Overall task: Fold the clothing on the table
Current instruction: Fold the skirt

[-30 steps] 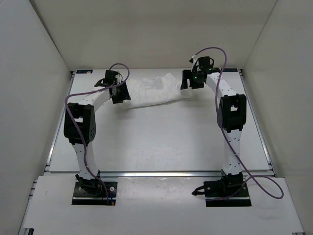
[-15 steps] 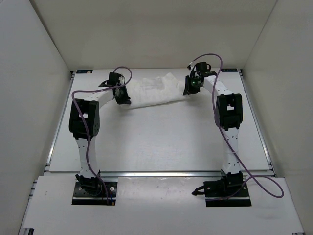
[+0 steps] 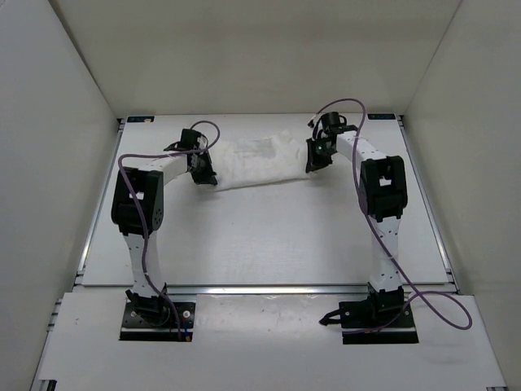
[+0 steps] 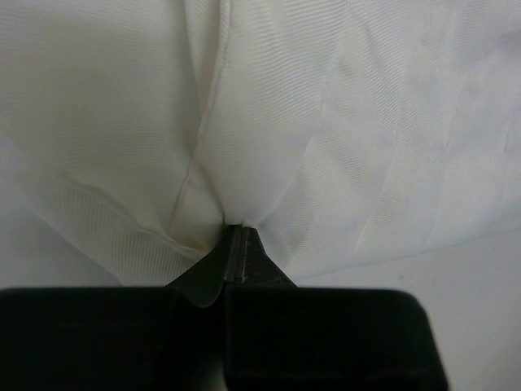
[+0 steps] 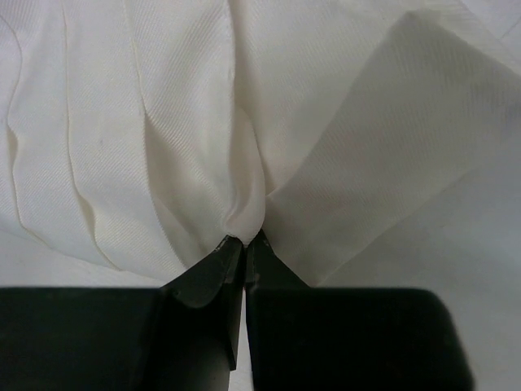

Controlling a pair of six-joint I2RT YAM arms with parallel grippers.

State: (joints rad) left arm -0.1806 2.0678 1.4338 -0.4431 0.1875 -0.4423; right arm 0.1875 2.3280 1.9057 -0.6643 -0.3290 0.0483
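Observation:
The clothing (image 3: 260, 160) is a wrinkled white garment lying across the far middle of the table (image 3: 260, 236). My left gripper (image 3: 207, 176) is at its left end, and my right gripper (image 3: 313, 163) at its right end. In the left wrist view the left gripper (image 4: 237, 232) is shut, with a pinch of the clothing (image 4: 326, 122) gathered at its tips. In the right wrist view the right gripper (image 5: 243, 241) is shut too, and a pleat of the clothing (image 5: 179, 122) bunches between its fingertips.
White walls enclose the table on three sides. Aluminium rails (image 3: 96, 220) run along its edges. Purple cables (image 3: 431, 305) loop from the arms, one trailing near the right base.
Both grippers have shut on the ends of the clothing. The left gripper has moved right and toward me, the right slightly toward me, and the garment has been drawn slightly toward me.

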